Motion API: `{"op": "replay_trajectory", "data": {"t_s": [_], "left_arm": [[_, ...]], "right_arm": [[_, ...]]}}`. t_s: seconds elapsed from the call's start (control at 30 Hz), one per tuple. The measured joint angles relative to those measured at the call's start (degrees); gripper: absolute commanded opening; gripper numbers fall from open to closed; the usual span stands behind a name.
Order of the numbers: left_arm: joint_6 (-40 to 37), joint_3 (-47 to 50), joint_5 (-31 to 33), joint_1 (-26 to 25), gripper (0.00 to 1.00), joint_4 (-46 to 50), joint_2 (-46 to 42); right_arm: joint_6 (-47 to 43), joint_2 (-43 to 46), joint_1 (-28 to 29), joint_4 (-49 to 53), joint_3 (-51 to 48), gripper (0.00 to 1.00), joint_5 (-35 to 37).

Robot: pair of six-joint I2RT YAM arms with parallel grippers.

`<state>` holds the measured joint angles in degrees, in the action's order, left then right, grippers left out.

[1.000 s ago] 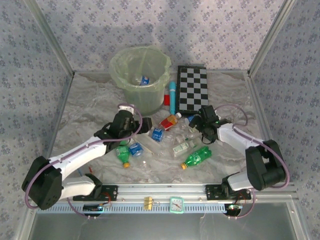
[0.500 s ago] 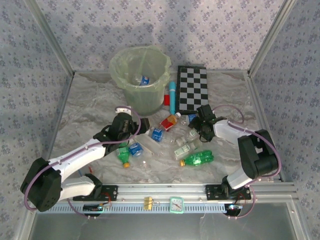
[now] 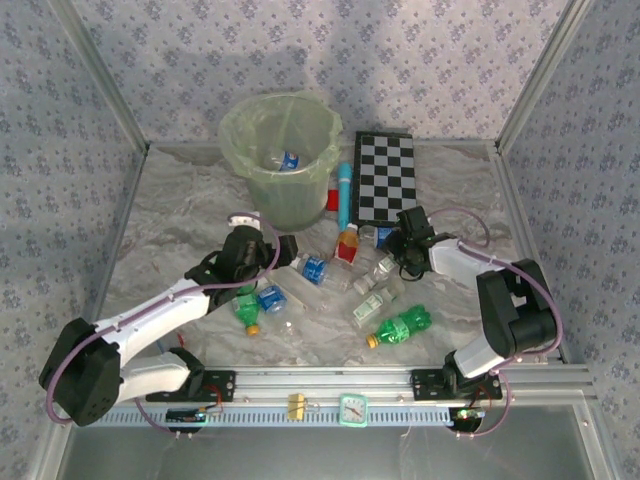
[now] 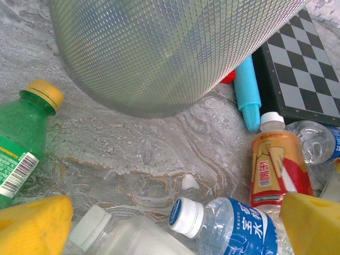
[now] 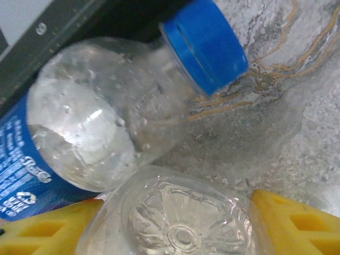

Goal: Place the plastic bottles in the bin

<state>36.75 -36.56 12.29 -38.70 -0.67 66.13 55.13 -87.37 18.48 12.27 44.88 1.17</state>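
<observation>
The bin point(image 3: 280, 150) stands at the back with one blue-labelled bottle point(image 3: 288, 160) inside. Several plastic bottles lie between my arms: a green one point(image 3: 400, 325) in front, another green one point(image 3: 245, 305), a red-labelled one point(image 3: 347, 245) and blue-labelled ones point(image 3: 313, 268). My left gripper point(image 3: 282, 250) is open just short of the bin wall point(image 4: 159, 48), with a white-capped clear bottle point(image 4: 106, 234) and a blue-labelled bottle point(image 4: 234, 223) between its fingers point(image 4: 32, 223). My right gripper point(image 5: 170, 226) is shut on a clear bottle point(image 5: 180, 223), seen base-on, touching both pads point(image 5: 295, 223).
A checkerboard point(image 3: 385, 178) lies at the back right, a teal tube point(image 3: 344, 192) and a small red block point(image 3: 331, 200) beside the bin. A blue-capped bottle point(image 5: 106, 117) rests against the board's edge. Metal frame posts flank the table.
My right gripper has closed from wide open onto the clear bottle. The front green bottle and the red-labelled one have shifted. My left arm has hardly moved.
</observation>
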Motion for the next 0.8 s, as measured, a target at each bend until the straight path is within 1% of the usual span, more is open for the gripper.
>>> {"op": "replay_trajectory", "data": {"t_s": [0.17, 0.3, 0.43, 0.53, 0.8], "left_arm": [[-0.2, 0.0, -0.4, 0.0, 1.0, -0.1, -0.2], [-1.1, 0.0, -3.3, 0.0, 1.0, -1.6, -0.2], [-2.8, -0.6, -8.8, 0.0, 1.0, -3.3, 0.1], [-3.8, -2.4, -13.9, 0.0, 1.0, -5.2, 1.5], [-4.3, -7.1, -29.3, -0.1, 1.0, -11.7, 8.3]], "right_arm": [[0.0, 4.2, -0.5, -0.8, -0.1, 0.49, -0.6], [-0.7, 9.0, -0.6, -2.9, -0.1, 0.49, -1.2], [-3.1, 14.0, -0.6, -5.6, -0.1, 0.47, -2.6], [-5.0, 15.8, -0.5, -7.8, -0.1, 0.46, -4.3], [-8.7, 15.2, 3.0, -11.1, 0.5, 0.46, -8.9]]}}
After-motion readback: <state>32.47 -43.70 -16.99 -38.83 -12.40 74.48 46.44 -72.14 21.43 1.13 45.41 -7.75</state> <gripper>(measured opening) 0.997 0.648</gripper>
